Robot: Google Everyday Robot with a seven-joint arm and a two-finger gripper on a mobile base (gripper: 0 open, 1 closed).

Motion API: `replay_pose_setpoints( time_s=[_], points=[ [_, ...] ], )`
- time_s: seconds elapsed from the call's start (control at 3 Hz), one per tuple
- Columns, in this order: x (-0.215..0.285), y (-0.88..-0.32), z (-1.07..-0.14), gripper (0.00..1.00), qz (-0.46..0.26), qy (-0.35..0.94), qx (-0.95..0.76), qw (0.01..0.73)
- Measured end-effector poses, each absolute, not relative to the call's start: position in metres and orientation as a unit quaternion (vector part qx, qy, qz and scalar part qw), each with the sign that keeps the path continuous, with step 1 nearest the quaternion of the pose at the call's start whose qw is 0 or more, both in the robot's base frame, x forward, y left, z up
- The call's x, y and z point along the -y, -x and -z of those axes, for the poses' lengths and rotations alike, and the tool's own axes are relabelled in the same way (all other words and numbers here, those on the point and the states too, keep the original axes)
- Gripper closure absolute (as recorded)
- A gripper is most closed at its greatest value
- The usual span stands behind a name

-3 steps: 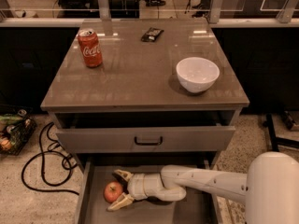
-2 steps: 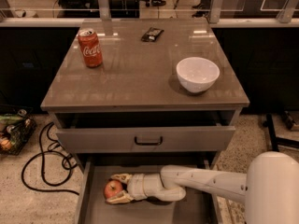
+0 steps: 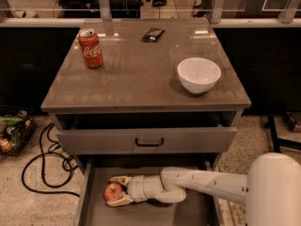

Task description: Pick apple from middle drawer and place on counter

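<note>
Clasping apple (image 3: 113, 192), tool (image 3: 114, 191) inside middle drawer (image 3: 96, 214)

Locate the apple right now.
Lower left of the camera view: the apple lies in the open middle drawer near its left wall, clasped by the gripper.

The end effector (image 3: 118, 191), low in the left part of the middle drawer (image 3: 141, 215), has eased a little farther left. Its fingers (image 3: 121, 179) have drawn in and now press the far and near sides of the apple (image 3: 112, 192). The apple has shifted slightly left and sits deeper between them.
</note>
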State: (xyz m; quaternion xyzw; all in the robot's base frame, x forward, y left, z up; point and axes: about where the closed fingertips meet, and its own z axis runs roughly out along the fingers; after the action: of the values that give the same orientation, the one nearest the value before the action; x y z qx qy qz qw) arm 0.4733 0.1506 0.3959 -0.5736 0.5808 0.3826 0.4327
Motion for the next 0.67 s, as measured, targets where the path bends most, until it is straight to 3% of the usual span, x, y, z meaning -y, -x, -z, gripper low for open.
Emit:
replay_pose_setpoints(
  time_s=[0.33,0.67],
  points=[
    [-0.1521,-0.4725,-0.3960,1.00,-0.384,0.574,-0.580,0.432],
    [-0.1509,-0.4717,-0.3996,1.00,-0.382,0.574,-0.580,0.434]
  ],
)
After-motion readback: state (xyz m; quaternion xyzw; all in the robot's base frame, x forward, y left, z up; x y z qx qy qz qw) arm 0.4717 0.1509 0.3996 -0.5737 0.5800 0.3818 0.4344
